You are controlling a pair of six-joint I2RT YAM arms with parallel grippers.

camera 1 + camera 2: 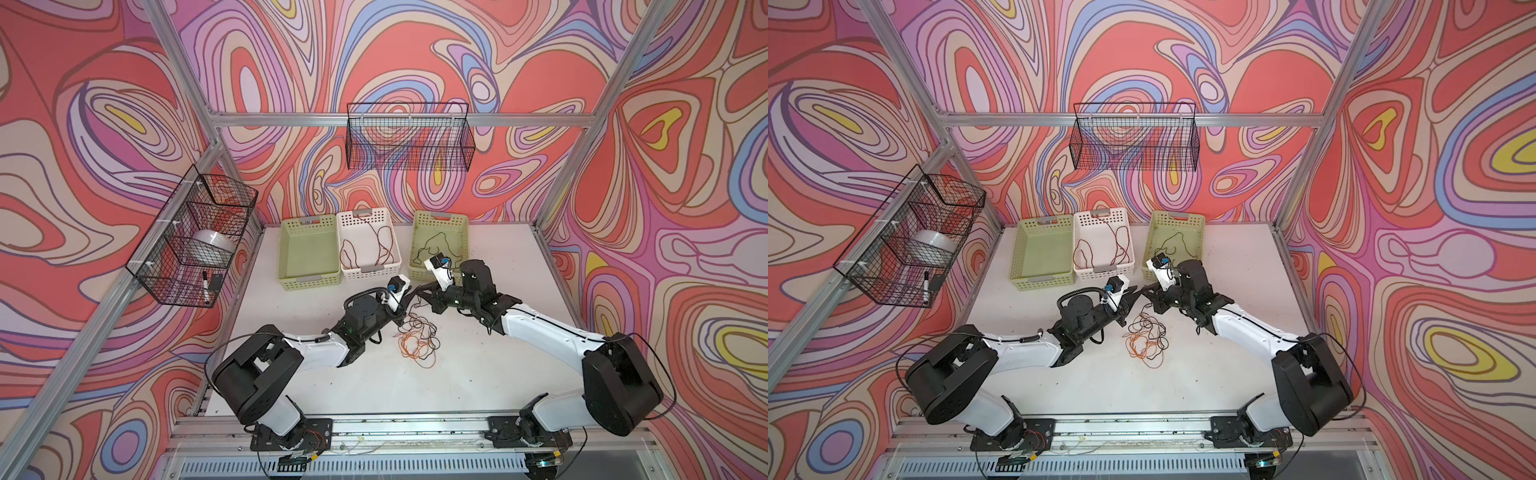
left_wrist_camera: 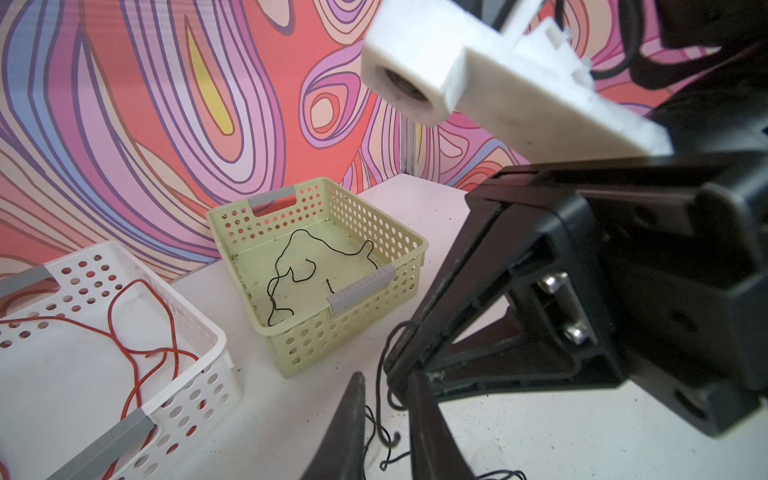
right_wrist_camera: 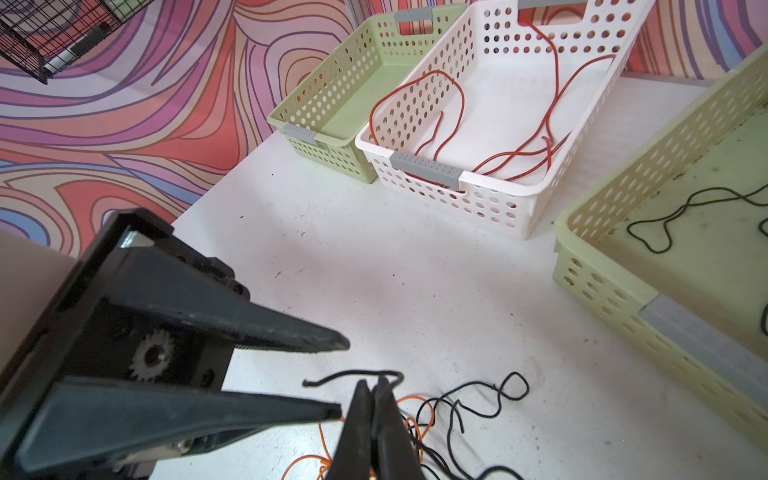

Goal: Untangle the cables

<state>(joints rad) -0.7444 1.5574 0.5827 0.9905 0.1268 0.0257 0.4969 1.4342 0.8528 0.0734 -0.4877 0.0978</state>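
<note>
A loose tangle of thin orange cable (image 1: 409,349) and black cable (image 1: 430,332) lies mid-table in both top views. Above its far edge the two grippers meet tip to tip. My right gripper (image 3: 376,384) is shut on the black cable (image 3: 478,399), whose free end curls over its tips. My left gripper (image 2: 386,376) is open, and a hanging black strand (image 2: 380,399) passes between its fingers. The orange cable (image 3: 411,428) lies below. A reddish-brown cable (image 1: 376,245) rests in the white basket (image 1: 394,266). Another black cable (image 2: 291,270) lies in the right green basket (image 2: 415,245).
A second green basket (image 1: 307,282) stands left of the white one, all three along the table's back edge. A wire basket (image 1: 409,137) hangs on the back wall. A wire rack (image 1: 195,237) on the left wall holds a tape roll and a marker.
</note>
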